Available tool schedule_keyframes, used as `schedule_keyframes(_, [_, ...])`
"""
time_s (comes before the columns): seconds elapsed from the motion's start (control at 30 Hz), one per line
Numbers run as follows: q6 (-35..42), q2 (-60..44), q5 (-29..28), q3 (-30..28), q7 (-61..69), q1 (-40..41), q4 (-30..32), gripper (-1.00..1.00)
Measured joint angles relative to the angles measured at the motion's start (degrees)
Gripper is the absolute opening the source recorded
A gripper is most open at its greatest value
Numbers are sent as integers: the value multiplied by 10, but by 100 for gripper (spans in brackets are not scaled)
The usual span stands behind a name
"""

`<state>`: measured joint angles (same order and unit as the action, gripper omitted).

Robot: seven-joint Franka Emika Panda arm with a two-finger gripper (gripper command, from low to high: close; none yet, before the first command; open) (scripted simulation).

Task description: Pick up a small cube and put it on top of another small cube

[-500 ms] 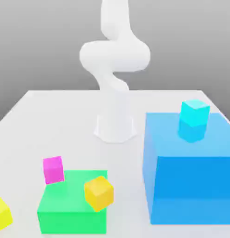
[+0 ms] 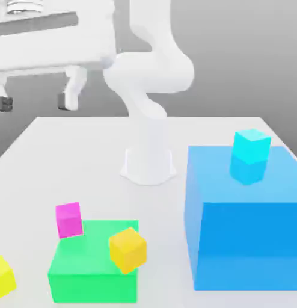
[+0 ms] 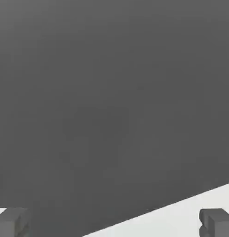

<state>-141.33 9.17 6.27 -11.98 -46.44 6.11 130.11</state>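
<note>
Down into view came the white robot claw (image 2: 36, 103), wide open (nothing in it), over the flat white bench (image 2: 103, 168) by a gray wall (image 2: 235, 54).

The arm (image 2: 152, 72) was finished in glossy white, its links shaped as smooth, rounded tubes and bulging joints above a flared, angular-edged foot. The broad white hand (image 2: 52, 45) was crossed by a long dark-grey strip, and its slim white fingers (image 2: 73, 86) were tipped with blocky, dark-grey pads (image 2: 62, 101).
</note>
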Motion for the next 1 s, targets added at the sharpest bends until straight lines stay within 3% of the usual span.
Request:
schedule_keyframes(0.47, [-75,-292,62,-49,4,95,-14,0])
schedule_keyframes(0.6, [-127,-375,95,-26,25,123,-28,0])
schedule_keyframes(0.63, [-141,-394,105,-18,31,129,-33,-100])
schedule_keyframes(0.87, [-144,-397,107,-17,33,131,-33,-100])
schedule_keyframes(1.0, [-92,-328,72,-45,8,109,-17,-100])
